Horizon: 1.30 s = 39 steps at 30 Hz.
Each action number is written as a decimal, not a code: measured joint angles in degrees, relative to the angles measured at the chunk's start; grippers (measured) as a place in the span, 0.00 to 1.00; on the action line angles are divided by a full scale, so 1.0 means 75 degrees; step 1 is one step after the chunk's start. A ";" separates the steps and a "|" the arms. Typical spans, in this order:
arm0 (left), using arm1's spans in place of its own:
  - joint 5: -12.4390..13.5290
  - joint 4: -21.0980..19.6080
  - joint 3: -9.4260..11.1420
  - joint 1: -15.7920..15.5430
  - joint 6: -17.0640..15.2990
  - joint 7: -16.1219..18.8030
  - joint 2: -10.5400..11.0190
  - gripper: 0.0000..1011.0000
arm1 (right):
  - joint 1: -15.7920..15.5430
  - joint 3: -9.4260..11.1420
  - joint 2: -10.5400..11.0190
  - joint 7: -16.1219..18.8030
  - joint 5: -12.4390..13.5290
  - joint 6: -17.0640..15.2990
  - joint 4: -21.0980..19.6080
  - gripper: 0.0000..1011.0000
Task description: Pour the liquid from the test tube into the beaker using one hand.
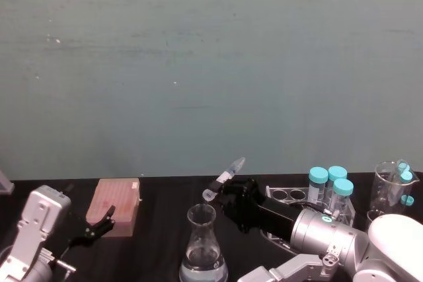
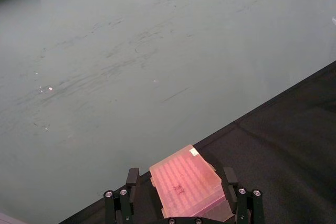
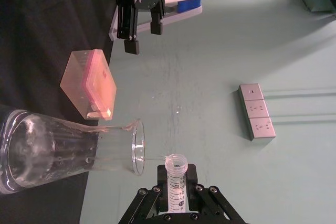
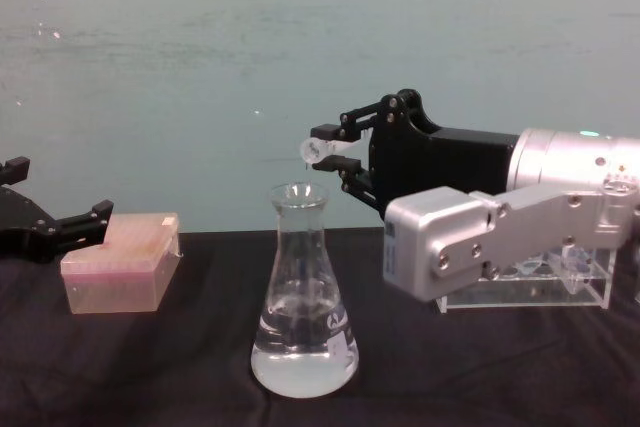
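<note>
Right jaws (image 4: 330, 152) clamped on the tube (image 1: 225, 179), holding it mid-body, above and just right of the beaker (image 4: 303, 297) mouth. Left jaws (image 1: 99, 222) open wide, empty, parked at the far left of the table (image 4: 180, 367) beside a pink box (image 1: 117, 207).

Step in hand: the pour. Tube is tipped past level, long axis slanting. Head view: open rim low and left, right at the beaker mouth, pointed tip raised up and to the right. Right wrist view shows the rim just beside the beaker lip, apart from it, with what looks like a thin thread of liquid (image 3: 155, 157) bridging the gap; hard to be sure. How much remains in the tube I cannot tell. Beaker stands upright near centre, clear liquid pooled in its wide base.

Next move, by my judgement: hold the rim over the neck, tilt further to drain the tube, avoid knocking the glass lip. Narrow neck, so small drift would spill onto the table.

Rack (image 4: 540, 282) with teal-capped tubes (image 1: 330, 186) sits to the right, behind the arm.
</note>
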State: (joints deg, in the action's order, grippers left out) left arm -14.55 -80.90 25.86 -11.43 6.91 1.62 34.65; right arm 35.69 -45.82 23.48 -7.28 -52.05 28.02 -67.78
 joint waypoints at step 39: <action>0.0001 0.0000 0.0000 0.0000 0.0000 0.0000 0.0000 0.99 | 0.0092 -0.0354 0.0235 -0.0509 -0.0577 -0.0265 -0.0216 0.19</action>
State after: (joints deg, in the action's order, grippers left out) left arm -14.55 -80.90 25.86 -11.43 6.91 1.62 34.64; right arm 36.38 -48.48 25.24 -11.10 -56.38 26.04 -69.40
